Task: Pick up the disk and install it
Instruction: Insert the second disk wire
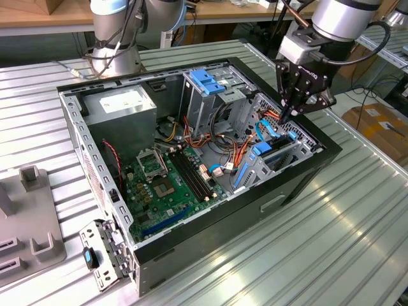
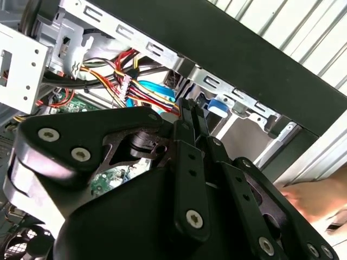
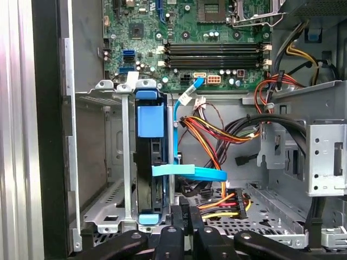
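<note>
- An open black desktop computer case [image 1: 287, 191] lies on its side on a ribbed silver metal bench [image 1: 357, 242], its insides facing up.
- The black pincer [image 1: 285, 115] on the grey robot arm [image 1: 338, 19] hangs just inside the case, at the end toward the exterior view's right, directly above the drive bays.
- In both wrist views the pincer's two thin black fingers [image 3: 183, 216] stand pressed together with nothing between them.
- The disk [image 3: 149, 162], a flat dark drive edged by a bright blue plastic carrier frame, stands on edge in a slot of the grey metal drive bay [image 3: 103, 211], already seated; in the exterior view it shows as blue frames [image 1: 258, 159] near the case's front wall.
- The fingertips sit just beside the disk's near end, close to it, though I cannot tell whether they touch it.
- A flat light-blue data cable [image 3: 190, 173] crosses beside the disk.
- Bundled red, yellow and orange power wires [image 3: 217, 135] run next to the bay.
- The green motherboard [image 1: 159, 185] covers part of the case floor.
- A tall grey cage with a blue plastic latch [image 1: 207, 80] stands behind.
</note>
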Controlling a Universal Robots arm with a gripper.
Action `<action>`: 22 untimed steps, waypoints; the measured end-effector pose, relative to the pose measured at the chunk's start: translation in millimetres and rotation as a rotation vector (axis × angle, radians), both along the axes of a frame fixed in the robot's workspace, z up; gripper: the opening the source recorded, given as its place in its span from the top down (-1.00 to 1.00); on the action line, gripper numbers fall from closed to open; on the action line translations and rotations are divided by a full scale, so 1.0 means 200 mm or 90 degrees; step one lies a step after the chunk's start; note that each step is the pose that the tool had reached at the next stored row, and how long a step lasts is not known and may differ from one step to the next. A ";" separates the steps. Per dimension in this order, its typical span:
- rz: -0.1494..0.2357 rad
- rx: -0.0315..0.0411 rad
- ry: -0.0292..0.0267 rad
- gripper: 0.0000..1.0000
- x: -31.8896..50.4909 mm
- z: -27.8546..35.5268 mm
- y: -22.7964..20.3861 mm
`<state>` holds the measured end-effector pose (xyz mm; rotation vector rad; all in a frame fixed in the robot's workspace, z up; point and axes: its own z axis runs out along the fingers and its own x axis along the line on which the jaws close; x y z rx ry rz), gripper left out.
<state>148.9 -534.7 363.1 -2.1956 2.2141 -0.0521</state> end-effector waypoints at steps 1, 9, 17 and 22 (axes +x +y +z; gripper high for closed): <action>0.000 0.0026 -0.0004 0.67 -0.003 -0.002 -0.009; 0.000 0.0091 -0.0062 0.67 -0.046 -0.036 -0.050; 0.000 0.0091 -0.0071 0.67 -0.048 -0.042 -0.072; 0.000 0.0091 -0.0071 0.67 -0.048 -0.042 -0.073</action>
